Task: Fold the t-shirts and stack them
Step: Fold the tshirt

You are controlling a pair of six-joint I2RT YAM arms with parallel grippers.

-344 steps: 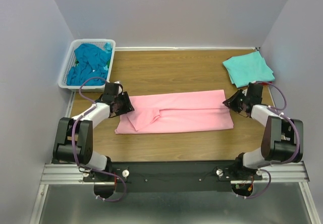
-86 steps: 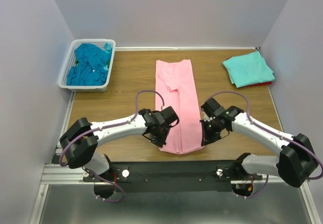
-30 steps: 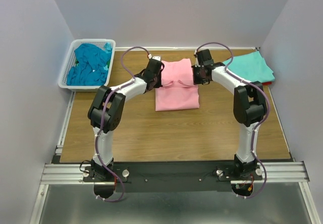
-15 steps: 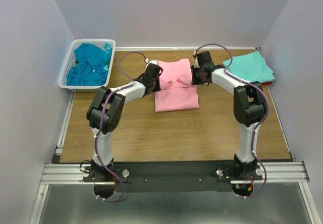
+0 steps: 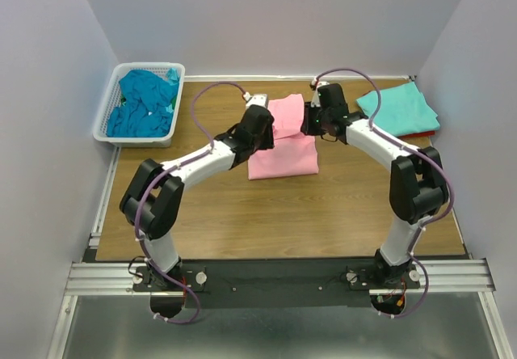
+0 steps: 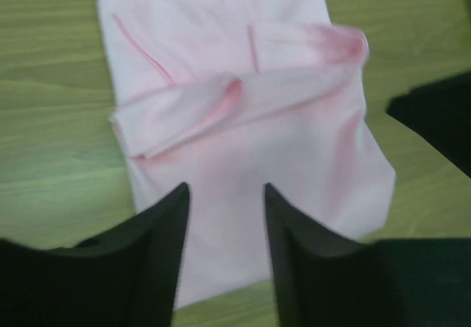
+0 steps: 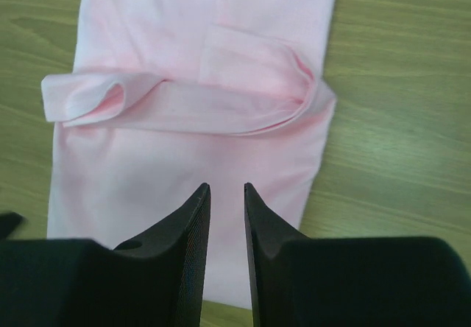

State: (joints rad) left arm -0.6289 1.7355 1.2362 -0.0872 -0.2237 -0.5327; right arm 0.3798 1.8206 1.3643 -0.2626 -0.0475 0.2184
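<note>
The light pink t-shirt (image 5: 283, 153) lies folded in half at the back middle of the table, its doubled-over edge forming a loose roll across it (image 6: 243, 91) (image 7: 184, 110). My left gripper (image 5: 269, 127) hovers over the shirt's left side, open, with nothing between its fingers (image 6: 224, 194). My right gripper (image 5: 312, 121) hangs over the shirt's right side, jaws a narrow gap apart and empty (image 7: 227, 188). A folded light aqua t-shirt (image 5: 398, 108) lies at the back right on a red one (image 5: 422, 136). Teal-blue t-shirts (image 5: 144, 100) fill the basket.
The white lattice basket (image 5: 133, 139) stands at the back left corner. Bare wood table (image 5: 266, 213) stretches between the pink shirt and the arm bases. Grey walls close in the left, right and back.
Both grippers have let go of the pink shirt's folded edge. They have lifted off it, and the left arm has swung its gripper toward the middle.
</note>
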